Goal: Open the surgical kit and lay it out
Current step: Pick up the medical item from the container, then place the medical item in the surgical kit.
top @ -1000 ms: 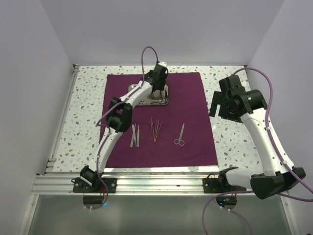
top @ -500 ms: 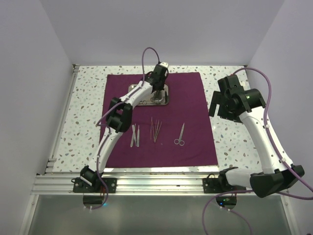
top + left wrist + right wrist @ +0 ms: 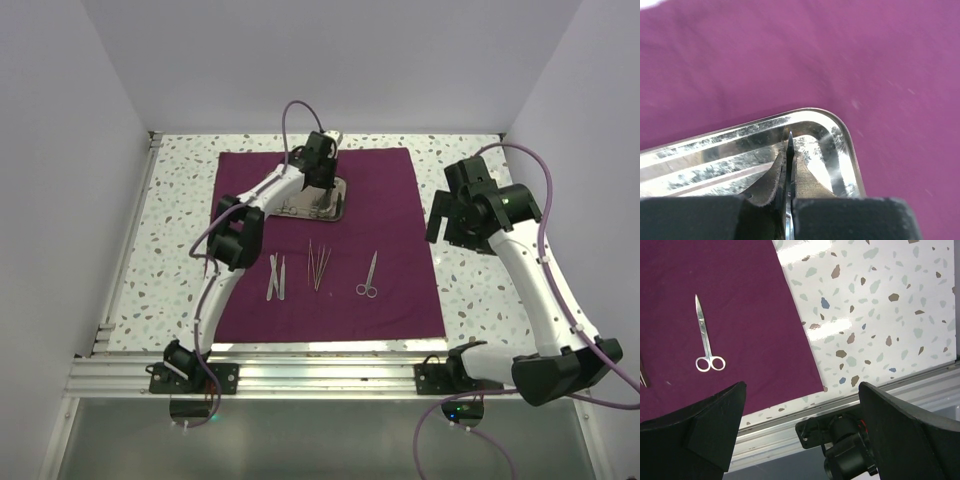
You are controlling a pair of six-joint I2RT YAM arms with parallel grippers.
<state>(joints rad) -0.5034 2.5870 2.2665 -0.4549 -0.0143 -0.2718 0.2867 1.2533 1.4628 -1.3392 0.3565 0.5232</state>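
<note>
Left fingers (image 3: pixel 771 176) closed on a thin metal sliver (image 3: pixel 789 145), over the steel tray (image 3: pixel 842 137) at far-middle of the purple cloth (image 3: pixel 390 200). Tray now skewed; it was square 1 s ago. Right fingers (image 3: pixel 900 420) spread wide, empty, above the desk (image 3: pixel 875 300) at the cloth's right edge. Tweezers (image 3: pixel 276 277), probes (image 3: pixel 318 266), forceps (image 3: pixel 705 337) lie in a row nearer.

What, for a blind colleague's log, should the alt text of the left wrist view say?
The left pincer is closed on a thin pointed metal tool, its tip over the rounded corner of a shiny steel tray. The tray lies on a purple cloth that fills the rest of the view.
</note>
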